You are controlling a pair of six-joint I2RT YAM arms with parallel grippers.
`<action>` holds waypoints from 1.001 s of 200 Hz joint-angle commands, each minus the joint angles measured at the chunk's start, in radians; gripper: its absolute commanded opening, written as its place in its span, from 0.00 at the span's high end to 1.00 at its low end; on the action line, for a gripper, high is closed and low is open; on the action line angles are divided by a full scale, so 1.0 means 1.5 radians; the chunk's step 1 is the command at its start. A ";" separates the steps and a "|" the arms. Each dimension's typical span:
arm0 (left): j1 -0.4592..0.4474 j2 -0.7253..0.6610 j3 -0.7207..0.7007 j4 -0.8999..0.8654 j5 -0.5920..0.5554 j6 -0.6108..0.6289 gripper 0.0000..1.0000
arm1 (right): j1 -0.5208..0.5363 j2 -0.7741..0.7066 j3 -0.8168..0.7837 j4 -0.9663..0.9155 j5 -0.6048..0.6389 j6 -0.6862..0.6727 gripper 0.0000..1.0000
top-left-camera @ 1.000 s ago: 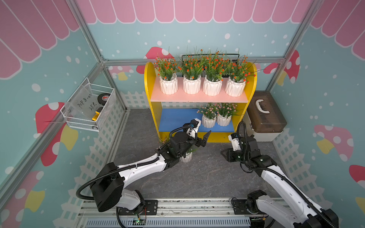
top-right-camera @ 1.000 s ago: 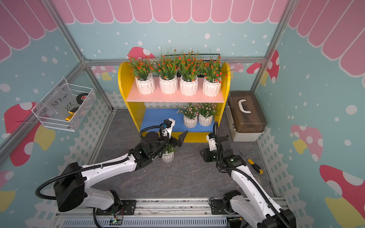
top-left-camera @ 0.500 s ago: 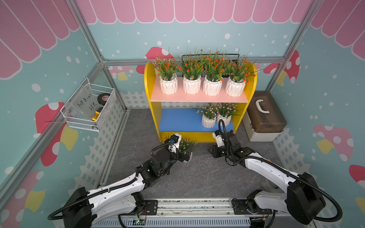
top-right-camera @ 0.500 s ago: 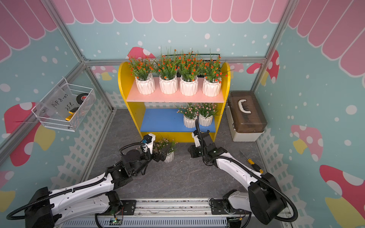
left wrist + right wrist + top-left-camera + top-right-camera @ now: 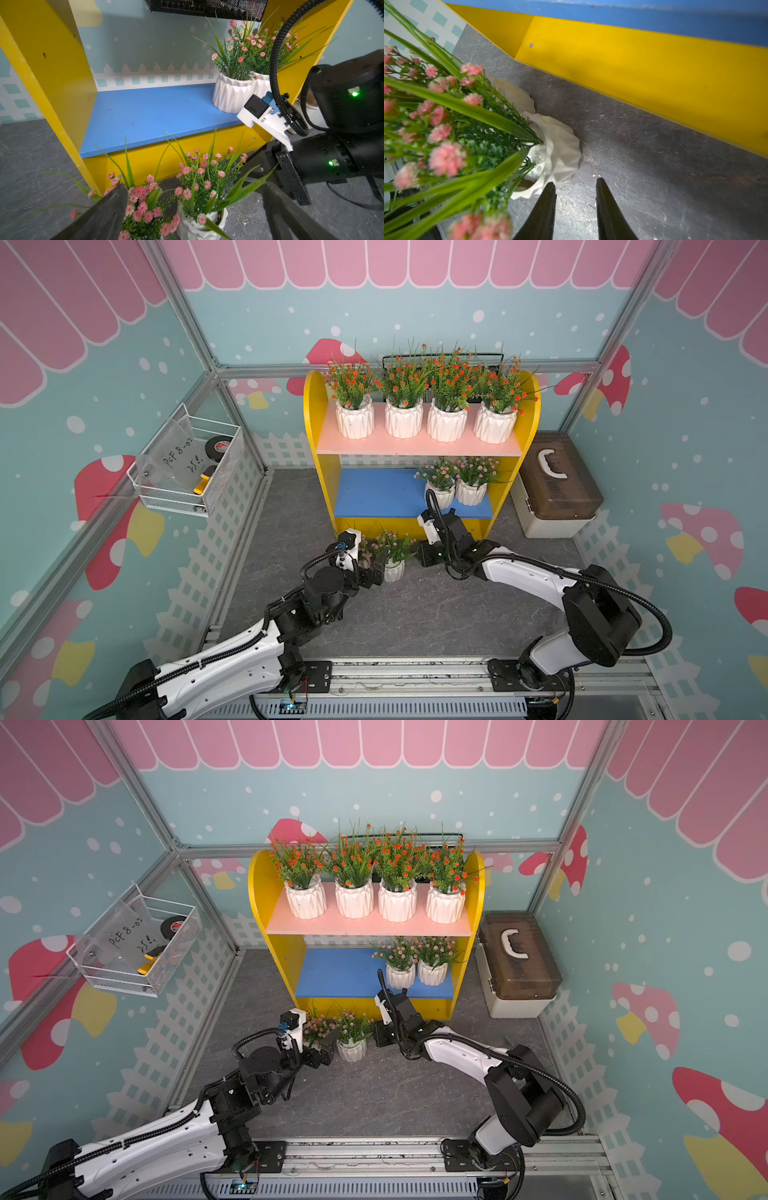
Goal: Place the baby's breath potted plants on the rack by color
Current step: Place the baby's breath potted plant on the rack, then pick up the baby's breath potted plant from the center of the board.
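Over the last second our left arm has drawn back from the foot of the rack [image 5: 313, 427] and folded. Its left hand [image 5: 194, 187] now sits well above the surface [image 5: 415, 614], fingers spread wide and clamped on nothing. Just ahead of that hand, within the span of its fingers, stand the two pots not yet shelved. The left pink plant [image 5: 314, 1029] brushes one finger with its blooms, and the right pink plant [image 5: 352, 1049] stands next to it. In the right wrist view their pots look to be touching, or nearly so.

The bigger change is further right. Our right arm has swung in from the rack's right end, so the right pink plant now stands just to the left of the right hand [image 5: 575, 181]. That hand's fingers are a little apart over bare surface, holding nothing. One tip is just beside the pot wall, not around it.

Beyond both hands, the blue shelf [image 5: 374, 493] carries the same two shelved pink plants [image 5: 469, 491] at its right end. The pink shelf [image 5: 415, 445] carries the four orange-red plants [image 5: 446, 425]. We judge six done and two to go. Both hands are closing on neighbouring pots, and the right one would have to widen before it could take hold.
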 commanded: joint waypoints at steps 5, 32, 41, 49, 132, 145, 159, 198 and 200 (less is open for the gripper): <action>-0.003 -0.032 -0.022 -0.010 -0.018 -0.022 0.01 | 0.015 0.030 0.032 0.014 0.008 0.007 0.69; -0.003 -0.047 -0.032 -0.014 -0.021 -0.026 0.01 | 0.029 0.061 0.054 0.016 0.008 0.008 0.70; -0.003 -0.050 -0.031 -0.021 -0.021 -0.027 0.01 | 0.033 0.070 0.061 0.016 0.010 0.008 0.70; -0.003 -0.052 -0.030 -0.025 -0.021 -0.027 0.01 | 0.036 0.080 0.065 0.016 0.009 0.009 0.70; -0.003 -0.052 -0.027 -0.036 -0.026 -0.031 0.01 | 0.048 0.131 0.093 0.012 0.018 0.009 0.76; -0.003 -0.045 -0.024 -0.036 -0.024 -0.032 0.01 | 0.049 0.135 0.096 0.010 0.021 0.009 0.76; -0.003 -0.039 -0.021 -0.036 -0.024 -0.034 0.01 | 0.050 0.140 0.102 0.004 0.027 0.009 0.76; -0.004 -0.022 -0.015 -0.036 -0.021 -0.032 0.01 | 0.050 0.165 0.133 -0.040 0.046 0.001 0.83; -0.004 -0.021 -0.014 -0.036 -0.021 -0.032 0.01 | 0.050 0.166 0.133 -0.041 0.046 0.000 0.84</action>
